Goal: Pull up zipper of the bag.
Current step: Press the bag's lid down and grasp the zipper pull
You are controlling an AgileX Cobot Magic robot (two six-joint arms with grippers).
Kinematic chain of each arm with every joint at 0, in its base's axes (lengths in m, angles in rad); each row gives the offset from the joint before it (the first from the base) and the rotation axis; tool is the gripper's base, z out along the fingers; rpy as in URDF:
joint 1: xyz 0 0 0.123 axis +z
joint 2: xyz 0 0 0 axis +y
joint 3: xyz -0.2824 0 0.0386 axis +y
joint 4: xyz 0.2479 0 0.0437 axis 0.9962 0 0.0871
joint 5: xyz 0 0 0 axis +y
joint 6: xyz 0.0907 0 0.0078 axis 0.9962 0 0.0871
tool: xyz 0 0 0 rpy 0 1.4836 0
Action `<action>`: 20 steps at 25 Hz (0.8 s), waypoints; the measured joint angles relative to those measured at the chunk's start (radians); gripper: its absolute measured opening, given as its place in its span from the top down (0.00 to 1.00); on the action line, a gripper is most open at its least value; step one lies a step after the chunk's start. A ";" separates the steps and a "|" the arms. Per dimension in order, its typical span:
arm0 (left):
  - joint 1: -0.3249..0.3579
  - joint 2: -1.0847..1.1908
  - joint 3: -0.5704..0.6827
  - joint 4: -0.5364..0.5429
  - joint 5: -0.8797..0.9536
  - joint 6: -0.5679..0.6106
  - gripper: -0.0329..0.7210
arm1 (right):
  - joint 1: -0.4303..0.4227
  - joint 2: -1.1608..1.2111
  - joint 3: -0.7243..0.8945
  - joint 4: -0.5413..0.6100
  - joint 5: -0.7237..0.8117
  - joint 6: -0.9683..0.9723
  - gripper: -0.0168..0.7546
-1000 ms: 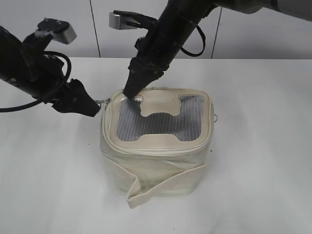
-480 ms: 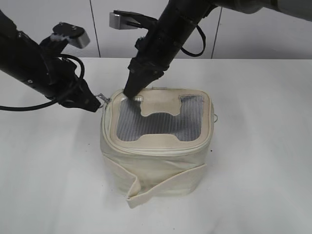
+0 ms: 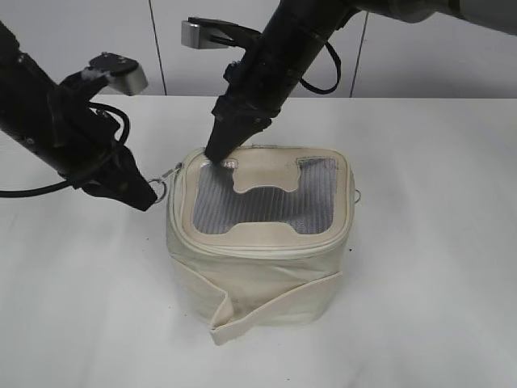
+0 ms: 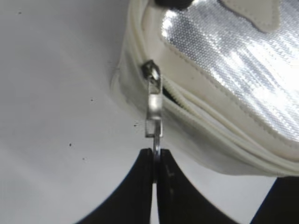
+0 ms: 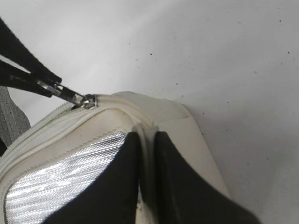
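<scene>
Left wrist view: the left tool (image 4: 155, 156) pinched the zipper (image 4: 153, 100) ring at the bag (image 3: 258, 242) corner on the table (image 3: 436, 242). The right tool (image 5: 145, 140), pressed together, pinched the lid edge. No writing showed.

White table (image 3: 436, 267) (few dark specks); pale grey panelled wall (image 3: 420, 65) behind, dark vert. seams.

The left gripper (image 3: 148, 196), clamped on the ring pull (image 4: 156, 140) of the zipper (image 3: 172, 173), has moved slightly nearer the desk's front edge; the pull now trails out from the bag's (image 3: 258, 242) left rear corner, lower than a moment ago
</scene>
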 joint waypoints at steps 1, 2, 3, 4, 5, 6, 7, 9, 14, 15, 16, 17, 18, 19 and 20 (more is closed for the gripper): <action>0.000 -0.008 0.000 0.001 0.012 -0.007 0.96 | 0.000 0.000 0.000 0.000 0.000 0.001 0.89; 0.000 -0.013 0.000 0.003 0.024 -0.014 0.96 | 0.000 0.000 0.000 0.000 0.000 0.001 0.89; 0.000 -0.017 0.000 0.005 0.034 -0.024 0.96 | 0.000 0.000 0.000 -0.001 0.000 0.001 0.89; 0.000 -0.019 0.000 0.005 0.040 -0.035 0.96 | 0.000 0.000 0.000 -0.001 0.000 0.002 0.89; 0.000 -0.020 0.000 0.005 0.046 -0.044 0.96 | 0.000 0.000 0.000 -0.001 0.000 0.006 0.89; 0.000 -0.020 0.000 0.005 0.053 -0.047 0.96 | 0.000 0.000 0.000 -0.001 0.000 0.011 0.89; 0.000 -0.021 0.000 0.004 0.058 -0.053 0.96 | 0.000 0.000 0.000 -0.001 0.000 0.017 0.89; 0.000 -0.021 -0.001 0.004 0.077 -0.063 0.96 | 0.001 0.000 0.000 -0.002 0.000 0.024 0.89; 0.000 -0.021 -0.001 0.004 0.131 -0.095 0.96 | 0.001 0.000 0.000 -0.004 0.000 0.031 0.89; 0.000 -0.022 -0.001 0.004 0.144 -0.100 0.96 | 0.001 0.000 0.000 -0.004 0.000 0.031 0.89; 0.000 -0.024 -0.001 0.004 0.160 -0.104 0.96 | 0.001 0.000 0.000 -0.005 0.000 0.031 0.89; 0.000 -0.025 -0.001 0.004 0.162 -0.108 0.96 | 0.001 0.000 0.000 -0.006 0.000 0.032 0.89; 0.000 -0.027 0.001 0.004 0.174 -0.115 0.96 | 0.001 0.000 0.000 -0.006 0.000 0.033 0.89; 0.000 -0.032 0.005 0.004 0.186 -0.122 0.96 | 0.002 0.000 0.000 -0.007 0.000 0.033 0.90; 0.000 -0.038 0.013 0.004 0.196 -0.126 0.96 | 0.002 -0.001 0.000 -0.007 0.000 0.034 0.90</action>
